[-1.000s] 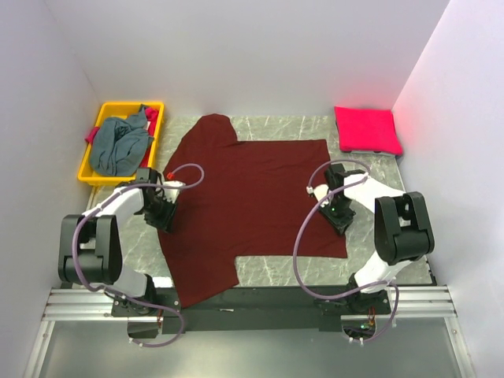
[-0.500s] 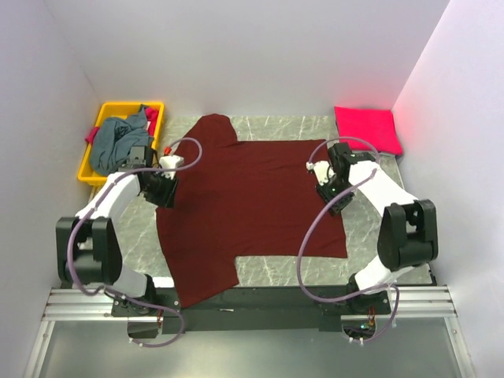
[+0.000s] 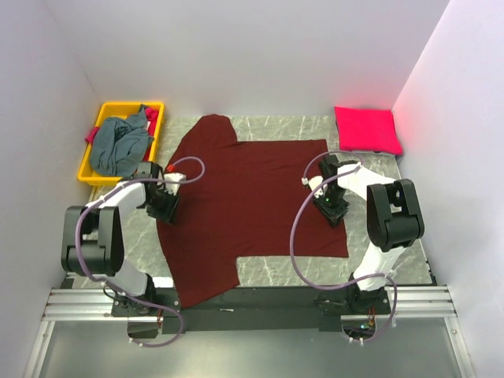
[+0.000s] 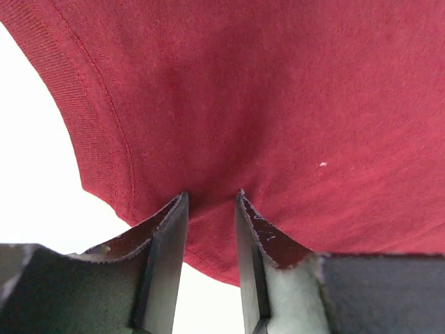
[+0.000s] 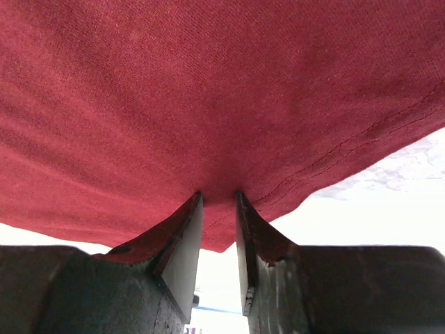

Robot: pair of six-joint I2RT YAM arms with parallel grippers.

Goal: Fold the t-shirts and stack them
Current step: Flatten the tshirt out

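**Maroon t-shirt (image 3: 252, 205) not gripped, not yet folded**

Left hand (image 4: 211, 202) and right hand (image 5: 217, 198) are each part open over the cloth near its side edge. The shirt lies spread flat across the surface (image 3: 378, 244), one sleeve overhanging the near edge. The pink-red t-shirt (image 3: 367, 129) sits folded at far right. The grey-blue t-shirt (image 3: 118, 146) lies crumpled in the yellow bin (image 3: 130, 105). The open room looks to be inward, over the shirt's middle.

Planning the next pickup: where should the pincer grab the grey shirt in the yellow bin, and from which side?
Pinch a raised fold near the middle of the grey shirt, coming straight down. It lies crumpled in the yellow bin, whose walls block a sideways approach, so a bunched ridge is probably easiest.
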